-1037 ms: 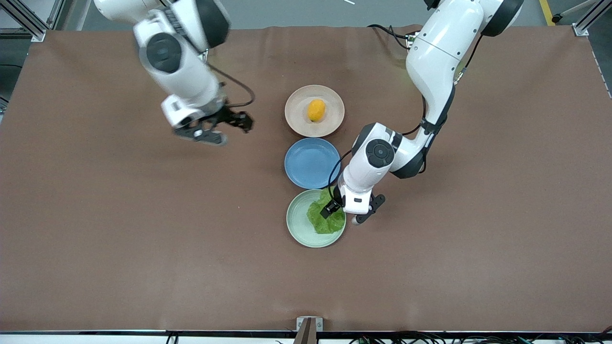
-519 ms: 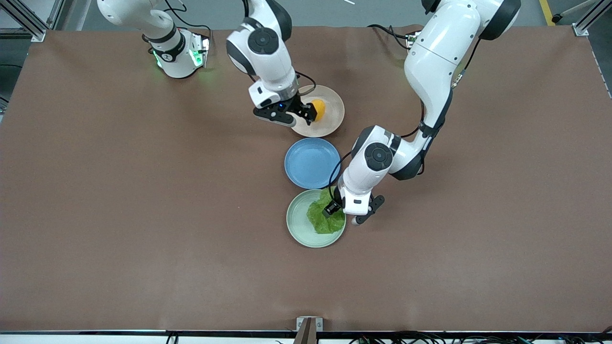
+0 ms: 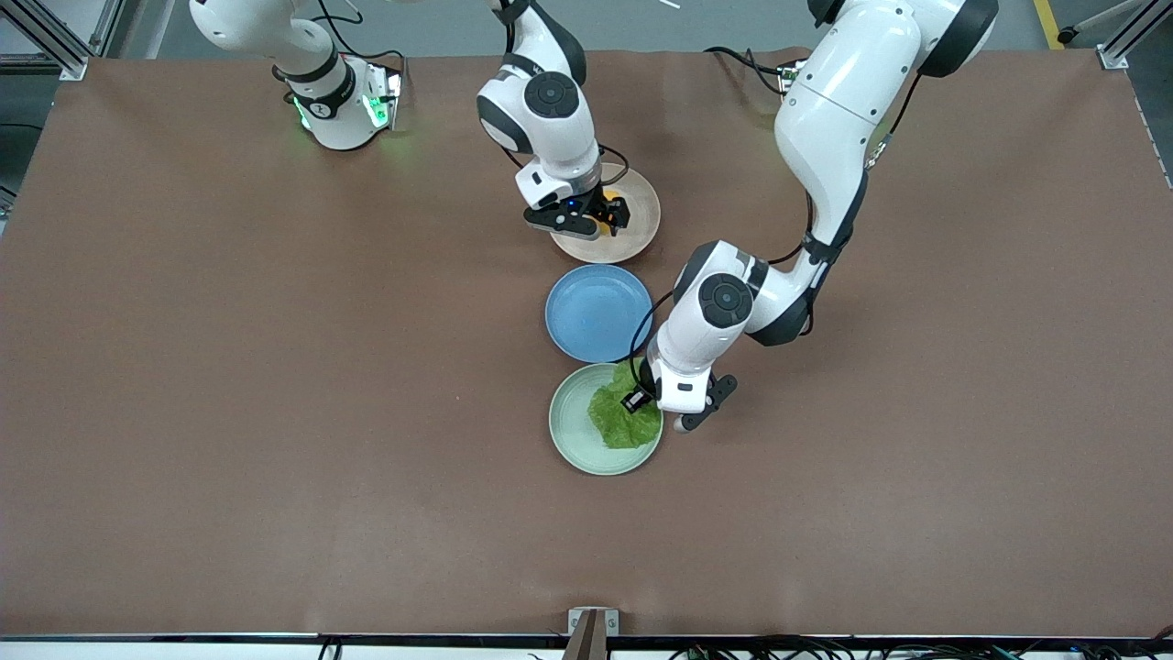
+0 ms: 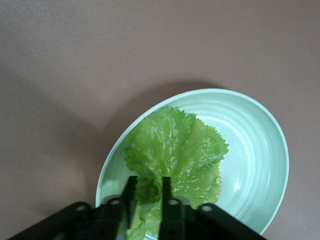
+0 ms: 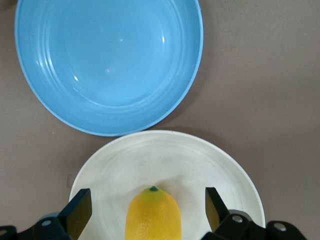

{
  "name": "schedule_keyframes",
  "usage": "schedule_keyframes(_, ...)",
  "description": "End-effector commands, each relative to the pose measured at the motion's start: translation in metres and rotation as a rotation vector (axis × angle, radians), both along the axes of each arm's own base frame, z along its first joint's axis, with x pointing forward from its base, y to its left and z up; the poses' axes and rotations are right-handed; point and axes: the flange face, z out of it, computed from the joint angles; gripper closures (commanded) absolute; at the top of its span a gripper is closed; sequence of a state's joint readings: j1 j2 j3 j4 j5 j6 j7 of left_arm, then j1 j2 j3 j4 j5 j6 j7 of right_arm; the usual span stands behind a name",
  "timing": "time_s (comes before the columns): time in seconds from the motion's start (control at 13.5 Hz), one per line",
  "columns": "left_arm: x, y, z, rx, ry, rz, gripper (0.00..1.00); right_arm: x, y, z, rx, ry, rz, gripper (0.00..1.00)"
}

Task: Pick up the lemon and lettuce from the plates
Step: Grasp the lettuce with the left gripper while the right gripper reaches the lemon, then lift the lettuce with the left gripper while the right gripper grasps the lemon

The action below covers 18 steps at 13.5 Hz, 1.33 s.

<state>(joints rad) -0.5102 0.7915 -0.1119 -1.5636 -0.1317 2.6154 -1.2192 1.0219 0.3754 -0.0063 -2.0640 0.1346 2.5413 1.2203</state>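
Note:
The lemon (image 5: 152,215) lies on the beige-pink plate (image 3: 639,229), which also shows in the right wrist view (image 5: 165,155). My right gripper (image 3: 597,216) is low over that plate and open, its fingers either side of the lemon (image 5: 147,200); in the front view it covers most of the lemon. The lettuce (image 3: 623,427) lies on the mint green plate (image 3: 573,422), at the edge toward the left arm's end. My left gripper (image 3: 635,399) is closing on a bunched fold of the lettuce (image 4: 175,145), over that plate's rim (image 4: 252,150). Left wrist view: gripper (image 4: 148,187).
An empty blue plate (image 3: 596,312) sits between the two plates, nearly touching both; it also shows in the right wrist view (image 5: 110,65). The brown table mat (image 3: 275,412) stretches wide on both sides of the row of plates.
My right arm swung from over bare mat toward the right arm's end to over the beige-pink plate and now straddles the lemon. My left gripper has stayed at the lettuce.

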Motion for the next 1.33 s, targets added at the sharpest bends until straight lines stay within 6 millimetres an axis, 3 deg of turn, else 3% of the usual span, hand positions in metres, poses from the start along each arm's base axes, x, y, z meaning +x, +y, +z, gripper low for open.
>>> schedule_keyframes(0.0,0.003,-0.005,0.008,-0.013,-0.020,0.004,0.95,-0.015,0.012,-0.007,-0.015,0.000,-0.003,0.00)
schedule_keyframes(0.22,0.007,-0.006,0.036,-0.032,-0.051,0.007,1.00,-0.028,0.017,-0.018,-0.033,0.011,0.003,0.00)
schedule_keyframes(0.44,0.011,0.005,0.113,-0.040,-0.071,-0.002,1.00,-0.047,0.026,-0.031,-0.050,0.020,0.006,0.00)
schedule_keyframes(0.52,0.014,0.023,0.142,-0.019,-0.055,-0.025,1.00,-0.050,0.027,-0.033,-0.052,0.021,0.010,0.00)
schedule_keyframes(0.67,0.014,0.066,0.173,0.015,-0.018,-0.108,1.00,-0.054,0.029,-0.036,-0.055,0.023,0.009,0.00)
schedule_keyframes(0.89,-0.004,0.142,0.167,0.051,0.003,-0.248,1.00,-0.060,0.035,-0.042,-0.027,0.003,0.004,0.00)
schedule_keyframes(1.11,-0.028,0.224,0.137,0.107,0.016,-0.427,1.00,-0.064,0.037,-0.049,-0.036,-0.005,0.022,0.00)
schedule_keyframes(1.26,-0.041,0.269,0.115,0.126,0.037,-0.512,1.00,-0.064,0.037,-0.050,-0.038,-0.006,0.023,0.05)
